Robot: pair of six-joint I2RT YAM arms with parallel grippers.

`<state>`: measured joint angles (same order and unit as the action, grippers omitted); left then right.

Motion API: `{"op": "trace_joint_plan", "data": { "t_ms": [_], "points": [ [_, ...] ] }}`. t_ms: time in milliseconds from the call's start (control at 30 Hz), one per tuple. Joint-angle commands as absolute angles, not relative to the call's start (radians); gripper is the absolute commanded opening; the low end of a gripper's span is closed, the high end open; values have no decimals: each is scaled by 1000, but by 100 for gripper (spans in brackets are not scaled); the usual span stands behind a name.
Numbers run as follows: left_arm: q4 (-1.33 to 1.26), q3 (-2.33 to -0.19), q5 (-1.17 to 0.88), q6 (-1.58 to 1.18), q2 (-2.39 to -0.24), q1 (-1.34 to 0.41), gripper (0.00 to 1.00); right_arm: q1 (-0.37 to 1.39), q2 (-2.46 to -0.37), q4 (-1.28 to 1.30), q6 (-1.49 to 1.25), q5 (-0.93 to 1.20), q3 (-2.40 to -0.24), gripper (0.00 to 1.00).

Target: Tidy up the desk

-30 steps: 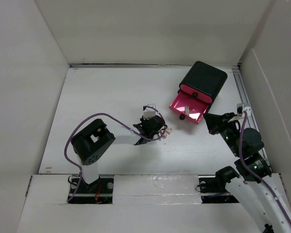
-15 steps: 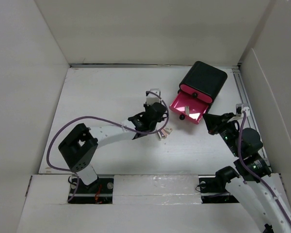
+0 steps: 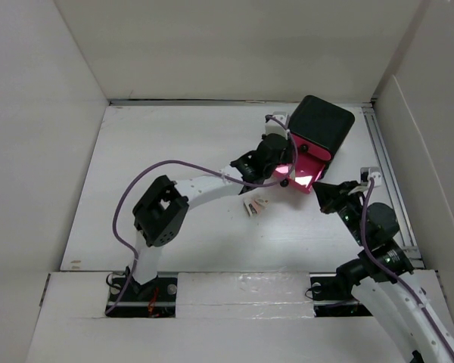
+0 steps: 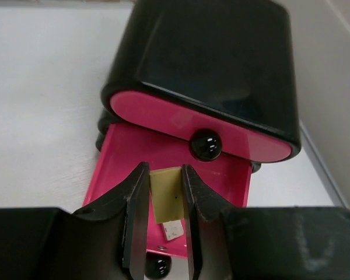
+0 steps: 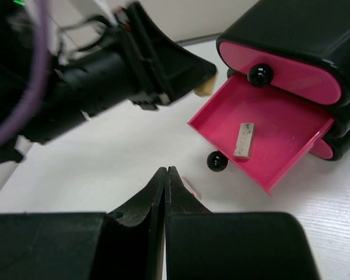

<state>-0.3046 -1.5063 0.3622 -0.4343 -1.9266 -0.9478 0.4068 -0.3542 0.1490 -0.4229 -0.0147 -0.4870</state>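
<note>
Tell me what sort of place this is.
Probably a robot lab test cell, not a real office: a white desk boxed in by white walls, the left arm and right arm bolted at its near edge, and a black drawer box.

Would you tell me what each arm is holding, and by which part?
Left fingers pinch a small beige block by its opposite sides; right fingers are shut, empty.

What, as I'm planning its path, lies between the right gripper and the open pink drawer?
The right wrist view shows mostly bare desk, plus the black knob of the open drawer and a small pale scrap beside the right gripper.
</note>
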Motion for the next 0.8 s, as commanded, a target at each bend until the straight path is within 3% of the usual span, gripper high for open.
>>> {"op": "trace_joint_plan", "data": {
  "t_ms": [0,167,200,233,500,667,767],
  "points": [
    [-310,-1616,292,-416,-1977,-940,2,414,-316,77,-425,-46,-492,2],
    [-299,-1657,270,-419,-2039,-940,6,423,-319,123,-413,-66,-517,2],
    [-298,-1658,271,-417,-2048,-940,16,423,-322,121,-411,-69,-518,3],
    [-298,-1658,272,-417,-2048,-940,16,423,-322,121,-411,-69,-518,3],
    [-308,-1637,270,-403,-2042,-940,45,423,-334,120,-411,-77,-520,3],
    [-345,-1542,301,-396,-1954,-940,47,423,-342,117,-410,-83,-520,3],
    [-402,-1422,318,-397,-1855,-940,39,423,-351,115,-410,-84,-520,3]
  ]
}}
